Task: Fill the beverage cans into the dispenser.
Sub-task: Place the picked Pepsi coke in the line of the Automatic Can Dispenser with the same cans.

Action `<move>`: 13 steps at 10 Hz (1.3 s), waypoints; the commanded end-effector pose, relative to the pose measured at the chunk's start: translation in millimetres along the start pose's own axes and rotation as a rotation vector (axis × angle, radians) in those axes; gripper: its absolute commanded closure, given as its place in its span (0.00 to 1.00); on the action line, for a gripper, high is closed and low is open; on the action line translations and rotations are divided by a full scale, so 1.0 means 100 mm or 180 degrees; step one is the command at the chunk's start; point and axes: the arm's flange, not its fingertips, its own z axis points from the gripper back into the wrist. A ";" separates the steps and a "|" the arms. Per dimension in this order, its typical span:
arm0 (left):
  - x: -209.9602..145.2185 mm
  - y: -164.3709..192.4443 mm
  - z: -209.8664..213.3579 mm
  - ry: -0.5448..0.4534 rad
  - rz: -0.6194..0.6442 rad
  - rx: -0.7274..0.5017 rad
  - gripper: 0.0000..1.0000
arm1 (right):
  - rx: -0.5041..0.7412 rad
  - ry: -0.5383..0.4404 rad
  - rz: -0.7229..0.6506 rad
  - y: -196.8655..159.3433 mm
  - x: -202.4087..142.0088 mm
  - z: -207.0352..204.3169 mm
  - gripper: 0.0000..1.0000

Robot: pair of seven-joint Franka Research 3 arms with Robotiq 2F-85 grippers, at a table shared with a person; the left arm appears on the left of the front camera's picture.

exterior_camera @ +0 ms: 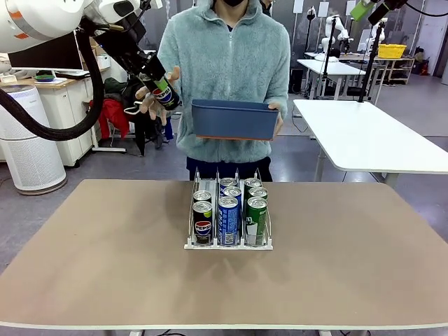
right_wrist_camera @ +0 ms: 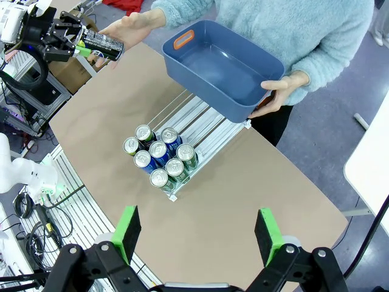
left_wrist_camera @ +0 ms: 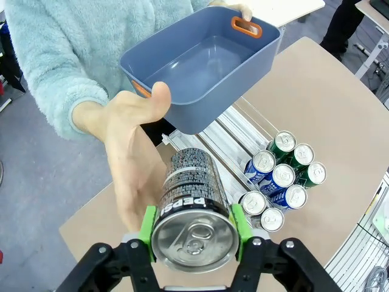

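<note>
Left gripper point(left_wrist_camera: 193, 243) is clamped on a black Pepsi can point(left_wrist_camera: 193, 213), green pads pressed against both sides near its silver top; in the front view the can point(exterior_camera: 164, 94) is held tilted, high above the table point(exterior_camera: 98, 252) at the far left side, beside the person. The person's open hand point(left_wrist_camera: 130, 158) is spread beside and behind the can. The person's other hand point(right_wrist_camera: 281, 94) holds a dark blue bin point(exterior_camera: 234, 119) with orange handle slots at chest height, above the far end of the dispenser; the bin's inside looks bare in the right wrist view. Dispenser point(exterior_camera: 229, 243) sits at the table's middle, three lanes running toward the person. It holds eight cans point(right_wrist_camera: 159, 157), upright, packed at the near end: two black in the left lane, three blue in the middle lane, three green in the right lane. The far part of the lanes is bare rail. Right gripper point(right_wrist_camera: 197, 237) hangs high over the table's near side, jaws spread wide with nothing between them.
</note>
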 end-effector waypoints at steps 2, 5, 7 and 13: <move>0.00 0.01 0.02 -0.0011 -0.0005 0.0017 0.99 | 0.0024 -0.0007 0.0011 0.02 -0.02 0.00 0.00; 0.00 0.01 0.02 -0.0011 -0.0005 0.0017 0.99 | 0.0024 -0.0007 0.0011 0.02 -0.02 0.00 0.00; 0.00 0.00 0.00 0.0000 0.0000 0.0000 0.42 | 0.0024 -0.0007 0.0011 0.02 -0.02 0.00 0.00; -0.09 -0.76 -0.36 0.0626 0.0398 0.0156 0.42 | 0.0024 -0.0007 0.0011 0.02 -0.02 0.00 0.00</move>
